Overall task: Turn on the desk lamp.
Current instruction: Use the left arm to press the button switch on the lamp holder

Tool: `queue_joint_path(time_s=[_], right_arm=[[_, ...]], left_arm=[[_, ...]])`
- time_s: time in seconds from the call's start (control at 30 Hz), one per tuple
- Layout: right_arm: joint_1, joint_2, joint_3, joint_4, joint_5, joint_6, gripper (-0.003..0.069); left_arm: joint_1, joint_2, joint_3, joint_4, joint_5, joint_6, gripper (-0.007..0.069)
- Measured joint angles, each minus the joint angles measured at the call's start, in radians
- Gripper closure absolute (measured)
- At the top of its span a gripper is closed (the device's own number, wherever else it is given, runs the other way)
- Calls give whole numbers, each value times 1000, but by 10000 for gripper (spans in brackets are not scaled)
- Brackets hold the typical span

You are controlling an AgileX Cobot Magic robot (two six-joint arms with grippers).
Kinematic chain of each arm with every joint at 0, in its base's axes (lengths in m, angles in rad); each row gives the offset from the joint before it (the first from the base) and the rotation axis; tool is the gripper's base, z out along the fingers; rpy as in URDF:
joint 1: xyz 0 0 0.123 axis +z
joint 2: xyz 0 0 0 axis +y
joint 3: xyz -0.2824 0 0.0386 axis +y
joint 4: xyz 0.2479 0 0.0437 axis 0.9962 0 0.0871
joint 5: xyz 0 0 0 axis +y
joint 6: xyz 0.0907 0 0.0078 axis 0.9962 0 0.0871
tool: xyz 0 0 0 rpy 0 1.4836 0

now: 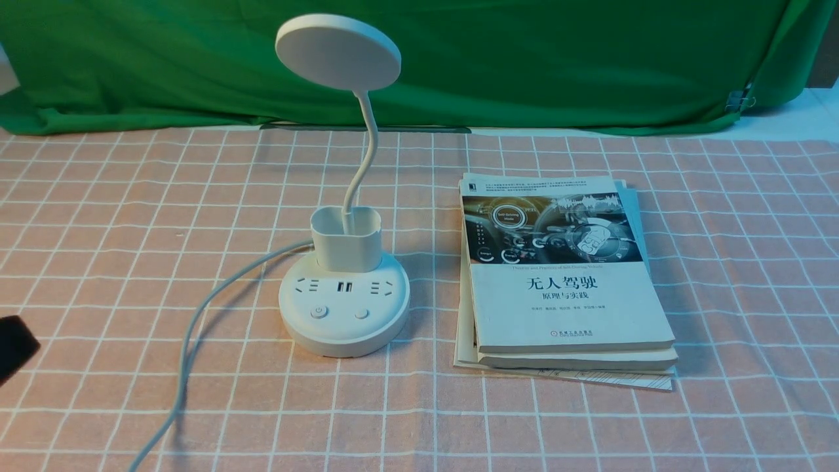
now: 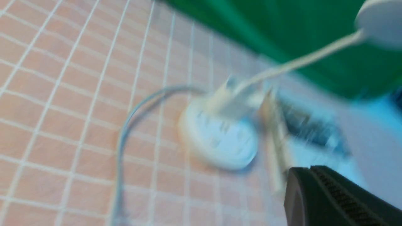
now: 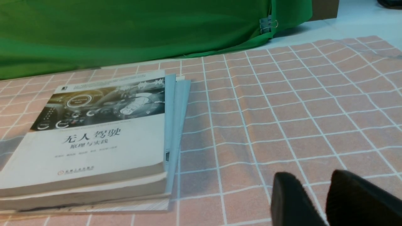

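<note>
The white desk lamp (image 1: 344,314) stands mid-table: round disc head (image 1: 337,51), thin bent neck, small cup and a round base with sockets and two buttons (image 1: 318,312). Its grey-white cord (image 1: 196,328) runs off to the front left. The lamp looks unlit. It shows blurred in the left wrist view (image 2: 220,141). My left gripper (image 2: 309,171) has its jaws pressed together and empty. It shows as a black tip (image 1: 14,346) at the left edge, well left of the base. My right gripper (image 3: 311,180) is slightly open and empty, low over the cloth right of the books.
A stack of books (image 1: 564,282) lies just right of the lamp and shows in the right wrist view (image 3: 91,138). A pink checked cloth (image 1: 131,216) covers the table. A green drape (image 1: 524,59) hangs along the back.
</note>
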Motion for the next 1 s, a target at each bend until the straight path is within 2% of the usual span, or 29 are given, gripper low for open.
queue_joint_path(time_s=[0.07,0.27,0.37,0.5,0.53,0.57,0.67,0.77,1.0], right_arm=[[0,0,0,0,0,0,418],[0,0,0,0,0,0,418],[0,0,0,0,0,0,418],[0,0,0,0,0,0,418],[0,0,0,0,0,0,418],[0,0,0,0,0,0,418],[0,0,0,0,0,0,418],[0,0,0,0,0,0,418],[0,0,0,0,0,0,418]], left_arm=[[0,118,-46,7,69,103,603],[-5,405,-146,47,118,255,603],[-62,519,-194,73,117,269,603],[-219,663,-257,135,113,262,603],[-219,670,-260,139,113,260,603],[-290,731,-283,163,100,249,603],[-374,843,-324,180,70,236,603],[-425,946,-373,178,29,234,603],[-455,1160,-507,172,-31,234,603]])
